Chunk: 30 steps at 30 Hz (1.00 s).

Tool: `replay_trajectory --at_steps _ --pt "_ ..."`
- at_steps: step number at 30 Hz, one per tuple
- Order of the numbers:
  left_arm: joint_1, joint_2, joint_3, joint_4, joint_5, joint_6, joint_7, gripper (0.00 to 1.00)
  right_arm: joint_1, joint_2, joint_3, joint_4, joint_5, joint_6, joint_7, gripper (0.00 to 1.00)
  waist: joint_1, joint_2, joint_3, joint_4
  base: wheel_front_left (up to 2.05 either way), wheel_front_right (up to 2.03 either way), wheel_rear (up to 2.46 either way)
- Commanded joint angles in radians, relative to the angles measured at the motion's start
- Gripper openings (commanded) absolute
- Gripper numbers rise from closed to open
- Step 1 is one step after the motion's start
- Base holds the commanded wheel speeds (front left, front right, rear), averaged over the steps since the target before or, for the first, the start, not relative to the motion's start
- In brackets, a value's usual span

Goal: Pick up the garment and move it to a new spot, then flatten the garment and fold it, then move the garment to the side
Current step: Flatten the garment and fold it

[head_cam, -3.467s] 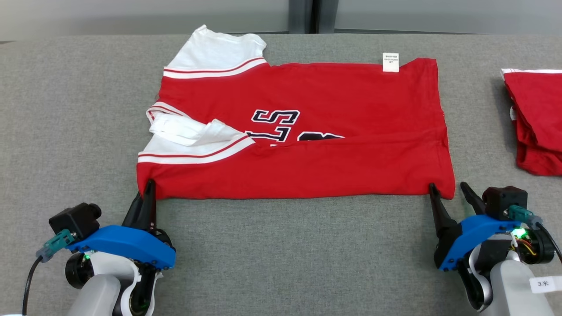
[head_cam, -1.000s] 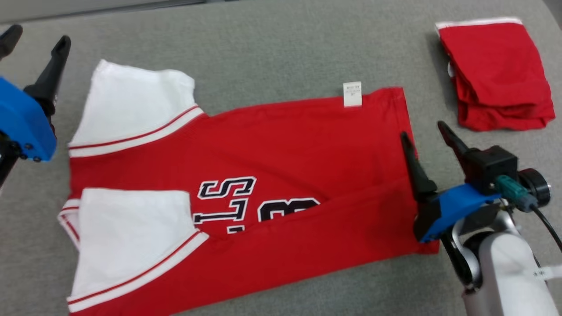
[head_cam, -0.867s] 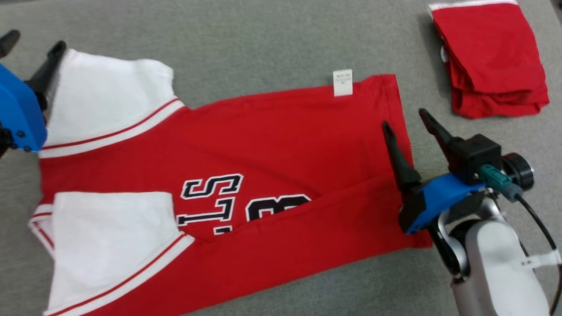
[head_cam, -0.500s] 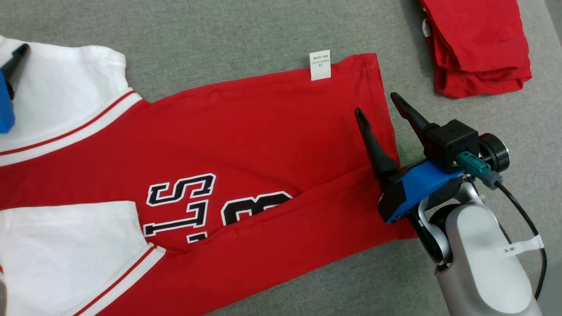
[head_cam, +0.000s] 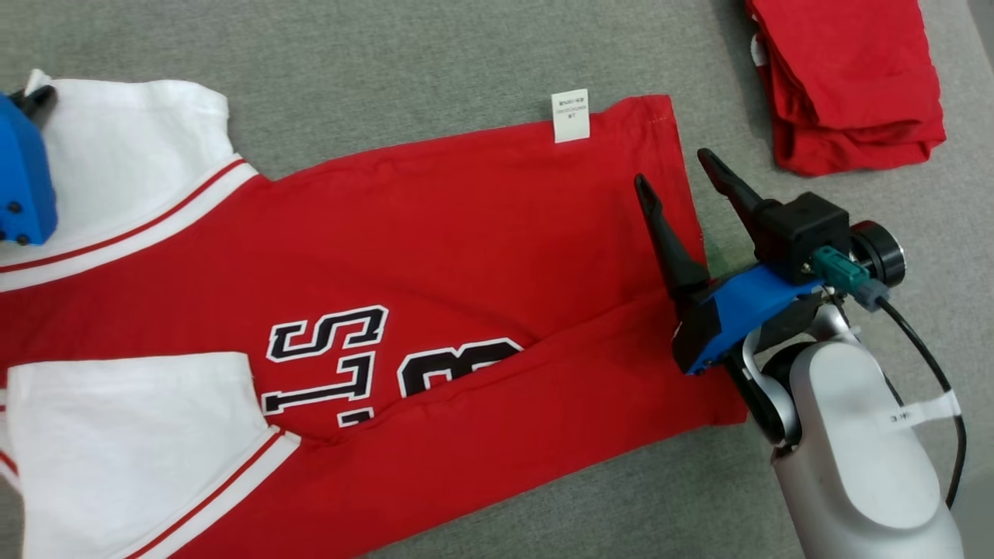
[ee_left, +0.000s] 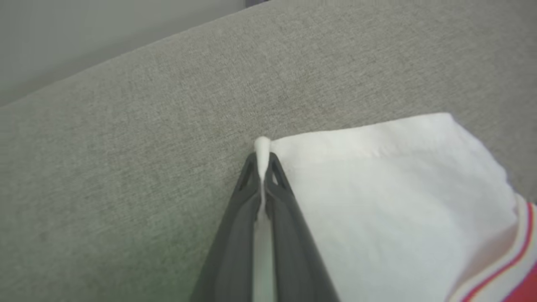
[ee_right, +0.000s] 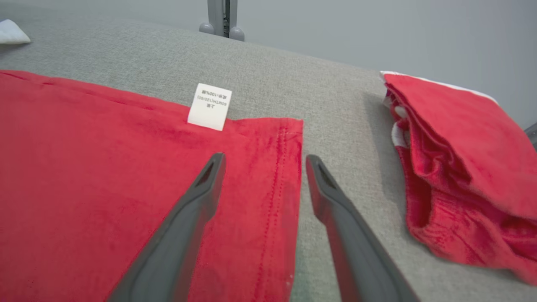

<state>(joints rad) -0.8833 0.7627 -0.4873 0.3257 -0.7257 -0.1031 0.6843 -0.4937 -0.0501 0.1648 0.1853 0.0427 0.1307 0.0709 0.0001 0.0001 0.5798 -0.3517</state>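
Observation:
The garment (head_cam: 435,264) is a red jersey with white sleeves and black lettering, lying flat on the grey table with its near long edge folded over. My left gripper (ee_left: 262,157) is shut on the far corner of the white sleeve (ee_left: 377,197), and a pinch of white cloth pokes out past the fingertips. Its blue housing (head_cam: 23,182) shows at the head view's left edge. My right gripper (head_cam: 675,167) is open over the jersey's hem (ee_right: 279,184); one finger is above the red cloth, the other above the table. A white care label (head_cam: 570,115) sticks out at the far edge.
A second red garment (head_cam: 846,78), folded, lies at the far right of the table (head_cam: 435,70), close beside the right gripper; it also fills the right side of the right wrist view as a red pile (ee_right: 457,167). A wall rises beyond the table's far edge.
The head camera has swung forward and to the right over the jersey. The near sleeve has been spread flat. My left gripper travelled to the far sleeve corner and shut on it; my right gripper moved up along the hem.

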Motion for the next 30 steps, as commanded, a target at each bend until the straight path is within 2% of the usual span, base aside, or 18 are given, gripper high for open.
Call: replay_trajectory --at_steps 1,7,12,18,24,25,27,29,30 --pt "-0.009 -0.006 -0.009 -0.006 0.009 -0.005 -0.017 0.00 -0.030 -0.001 -0.002 0.012 -0.016 0.000 0.018 1.00 -0.0001 -0.0001 -0.006 0.013 0.00 0.00 0.00" --pt "-0.035 -0.040 -0.020 -0.023 0.030 -0.016 -0.133 0.00 -0.107 -0.002 -0.039 0.089 -0.054 0.000 0.109 1.00 -0.0001 -0.0001 -0.038 0.068 0.00 0.00 0.00" --pt "-0.045 -0.071 -0.044 -0.054 0.021 -0.023 -0.208 0.00 -0.176 -0.033 -0.106 0.165 -0.090 0.000 0.195 1.00 -0.0001 -0.0001 -0.066 0.126 0.00 0.00 0.00" --pt "-0.031 -0.089 -0.083 -0.100 0.005 -0.029 -0.259 0.00 -0.222 -0.069 -0.160 0.249 -0.077 0.000 0.289 1.00 -0.0001 -0.0001 -0.086 0.176 0.00 0.00 0.00" --pt "-0.025 -0.098 -0.123 -0.142 -0.009 -0.027 -0.301 0.00 -0.250 -0.095 -0.194 0.305 -0.006 0.000 0.354 0.98 -0.0001 -0.0001 -0.095 0.215 0.00 0.00 0.00" --pt "-0.026 -0.099 -0.127 -0.145 -0.012 -0.027 -0.306 0.00 -0.255 -0.094 -0.199 0.312 0.011 0.000 0.359 0.86 -0.0001 -0.0001 -0.095 0.220 0.00 0.00 0.00" --pt "-0.028 -0.102 -0.136 -0.150 -0.016 -0.027 -0.313 0.00 -0.266 -0.097 -0.205 0.331 0.042 0.000 0.370 0.50 -0.0001 -0.0001 -0.094 0.228 0.00 0.00 0.00" --pt "-0.032 -0.103 -0.145 -0.153 -0.022 -0.028 -0.320 0.00 -0.275 -0.103 -0.214 0.350 0.067 0.000 0.382 0.37 -0.0001 -0.0001 -0.093 0.234 0.00 0.00 0.00" --pt "-0.033 -0.104 -0.150 -0.152 -0.022 -0.028 -0.323 0.00 -0.279 -0.104 -0.214 0.360 0.078 0.000 0.387 0.26 -0.0001 -0.0001 -0.093 0.236 0.00 0.00 0.00"
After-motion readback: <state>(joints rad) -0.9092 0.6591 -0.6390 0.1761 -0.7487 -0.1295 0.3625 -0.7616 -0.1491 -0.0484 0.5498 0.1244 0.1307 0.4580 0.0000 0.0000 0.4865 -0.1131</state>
